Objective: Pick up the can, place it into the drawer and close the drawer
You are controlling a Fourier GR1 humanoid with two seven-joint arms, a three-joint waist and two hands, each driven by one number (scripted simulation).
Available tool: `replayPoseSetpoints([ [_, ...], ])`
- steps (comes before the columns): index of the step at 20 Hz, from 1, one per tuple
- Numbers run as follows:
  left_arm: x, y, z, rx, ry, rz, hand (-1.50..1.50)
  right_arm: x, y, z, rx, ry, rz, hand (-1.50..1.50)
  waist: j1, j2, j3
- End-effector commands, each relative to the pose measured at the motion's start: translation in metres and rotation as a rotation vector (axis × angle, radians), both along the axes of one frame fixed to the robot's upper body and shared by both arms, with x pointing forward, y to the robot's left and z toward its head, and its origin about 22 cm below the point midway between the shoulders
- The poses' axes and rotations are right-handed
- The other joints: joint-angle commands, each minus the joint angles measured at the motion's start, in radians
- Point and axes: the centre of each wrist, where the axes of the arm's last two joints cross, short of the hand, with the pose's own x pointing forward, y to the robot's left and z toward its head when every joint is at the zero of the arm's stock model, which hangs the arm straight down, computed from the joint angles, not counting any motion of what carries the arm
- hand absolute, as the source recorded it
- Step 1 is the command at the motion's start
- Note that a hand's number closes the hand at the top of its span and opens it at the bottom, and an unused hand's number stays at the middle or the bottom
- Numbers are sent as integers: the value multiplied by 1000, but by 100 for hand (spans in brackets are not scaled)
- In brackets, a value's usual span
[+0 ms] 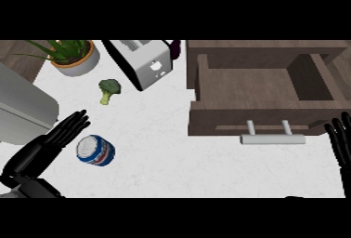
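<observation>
Can (94,150) sits just right of your left robot hand (48,146), whose fingers are straight and apart; likely rigid, light, smooth-sided, so wrap its round wall.

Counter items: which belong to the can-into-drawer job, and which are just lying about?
Job:
can, beside the open left hand
drawer, pulled open, handle at its front
right hand, open at the right edge

Lying about:
broccoli
toaster
potted plant
</observation>
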Motion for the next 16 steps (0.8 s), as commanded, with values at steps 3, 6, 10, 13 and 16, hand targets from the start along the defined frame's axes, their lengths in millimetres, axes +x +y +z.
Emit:
replayPoseSetpoints([
  [3,12,22,-15,18,17,13,-150,1,-11,-16,2,-9,-7,-150,-1,0,0],
  [6,8,17,-39,31,18,22,-150,5,-3,6,11,1,-9,-150,-1,0,0],
  [10,7,33,-58,35,18,20,-150,-2,7,-15,-8,-13,-14,-150,-3,1,0],
  [13,16,36,-50,25,13,-1,-150,5,25,-15,-4,-12,-14,-150,-1,1,0],
  [16,17,34,-63,47,44,17,-150,6,-4,4,-8,-36,10,-150,-2,0,0],
])
